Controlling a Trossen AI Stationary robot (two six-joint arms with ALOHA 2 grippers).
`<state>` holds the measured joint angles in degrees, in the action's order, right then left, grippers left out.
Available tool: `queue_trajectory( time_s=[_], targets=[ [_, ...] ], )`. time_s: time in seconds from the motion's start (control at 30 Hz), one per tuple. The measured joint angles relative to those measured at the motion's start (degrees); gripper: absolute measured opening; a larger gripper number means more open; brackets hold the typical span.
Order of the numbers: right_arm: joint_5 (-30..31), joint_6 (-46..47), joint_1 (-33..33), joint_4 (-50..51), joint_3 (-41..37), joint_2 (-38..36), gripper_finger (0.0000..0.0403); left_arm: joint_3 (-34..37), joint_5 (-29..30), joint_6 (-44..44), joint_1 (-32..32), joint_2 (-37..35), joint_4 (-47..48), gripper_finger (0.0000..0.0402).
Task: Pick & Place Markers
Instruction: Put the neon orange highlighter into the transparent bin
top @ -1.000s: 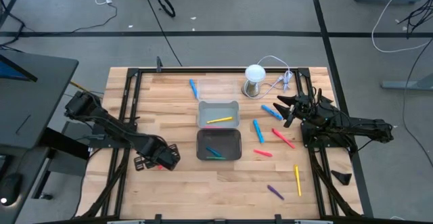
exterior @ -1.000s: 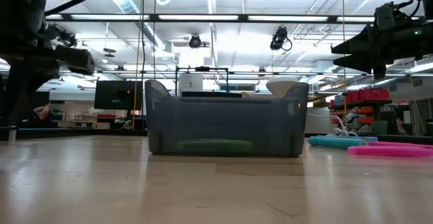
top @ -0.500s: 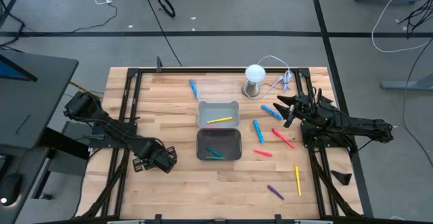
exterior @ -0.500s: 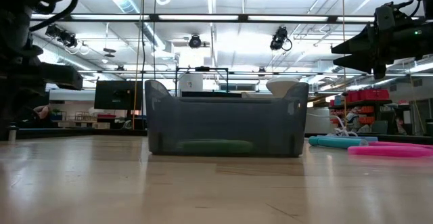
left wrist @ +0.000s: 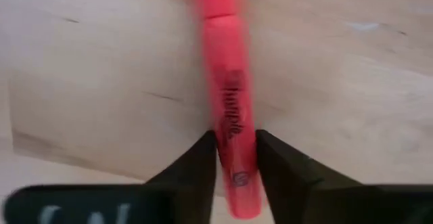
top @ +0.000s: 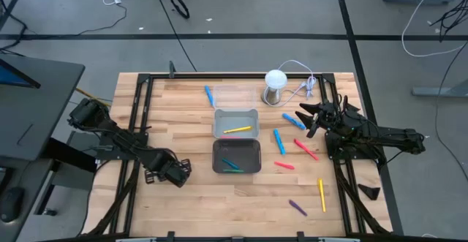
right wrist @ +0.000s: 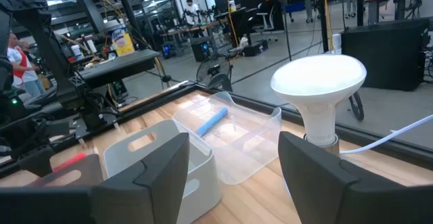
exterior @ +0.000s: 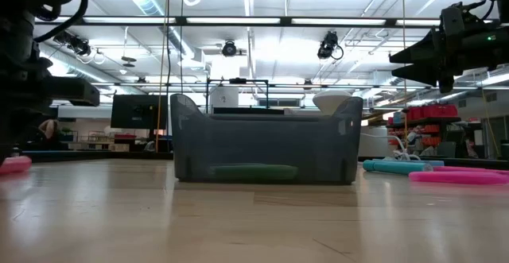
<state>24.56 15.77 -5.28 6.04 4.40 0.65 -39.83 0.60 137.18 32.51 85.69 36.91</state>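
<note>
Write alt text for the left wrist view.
A pink marker lies on the wooden table, and the left gripper has its two dark jaws on either side of the marker's near end, touching it. Nothing else is in the picture.

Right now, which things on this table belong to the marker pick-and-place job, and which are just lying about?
Belonging to the job:
- red-pink marker between the left gripper fingers
- loose markers on the wood
- yellow marker in the light grey tray
- dark grey tray holding green and blue markers
- right gripper, waiting open

Just lying about:
- white-domed cylinder
- its white cable
</note>
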Motion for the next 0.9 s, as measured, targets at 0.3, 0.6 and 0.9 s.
queue_trajectory(
  time_s=[0.3, 0.6, 0.9],
  targets=[
    [0.0, 0.0, 0.0, 0.0, 0.0, 0.0, 0.0231, -2.2, 0.9, -2.9, -1.3, 0.3, -1.1, 0.0068],
    [0.0, 0.0, 0.0, 0.0, 0.0, 0.0, 0.0231, -9.3, 1.9, -12.9, -7.0, 0.2, 9.7, 0.0068],
    [0.0, 0.0, 0.0, 0.0, 0.0, 0.0, 0.0231, -19.5, 1.8, -35.3, -15.1, 0.2, 19.6, 0.0068]
  ],
)
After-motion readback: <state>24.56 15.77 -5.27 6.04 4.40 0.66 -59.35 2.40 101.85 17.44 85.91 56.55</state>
